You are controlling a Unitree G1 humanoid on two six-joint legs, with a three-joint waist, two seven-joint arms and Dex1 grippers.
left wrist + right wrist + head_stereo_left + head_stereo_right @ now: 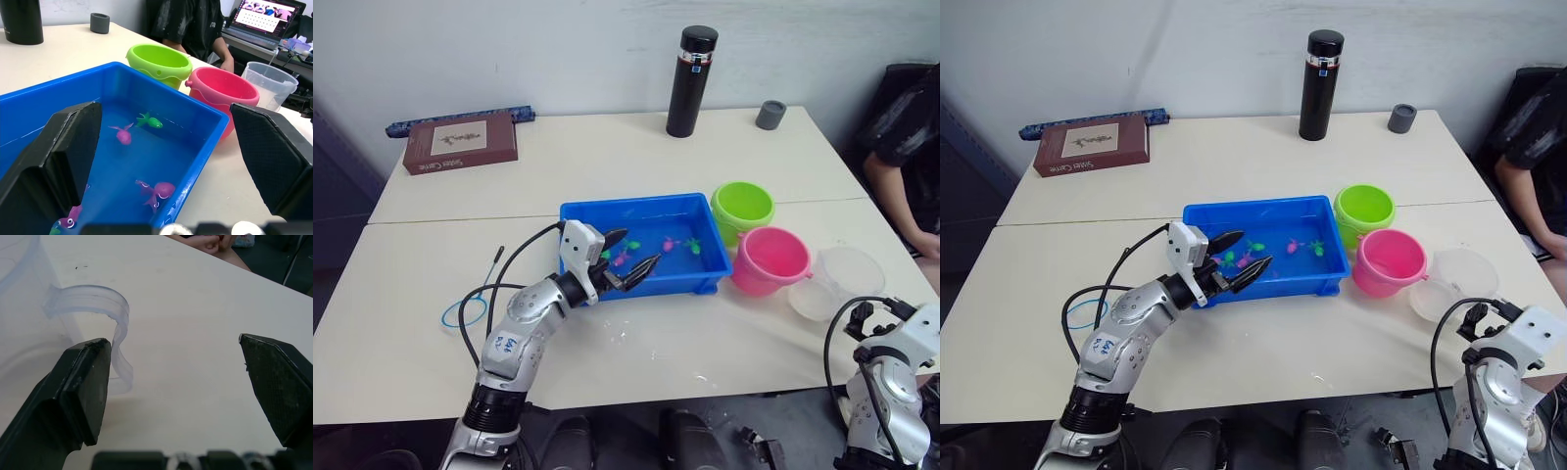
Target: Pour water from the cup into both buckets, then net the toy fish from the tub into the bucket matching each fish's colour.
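My left jaws (628, 262) hang released over the near-left corner of the blue tub (693, 283), where green and pink fish (149, 120) float. My right jaws (176, 382) gape empty beside the clear cup's (837, 282) handle, at 3 o'clock of the pink bucket (769, 259); the green bucket (742, 209) is at its 11.

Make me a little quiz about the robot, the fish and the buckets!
1. True or false: the left gripper is open above the blue tub.
2. Which bucket stands next to the clear cup? A) the lime green bucket B) the pink bucket C) neither
3. Fill in: the right gripper is open by the cup's ____.

Key: 1 true. 2 B. 3 handle.
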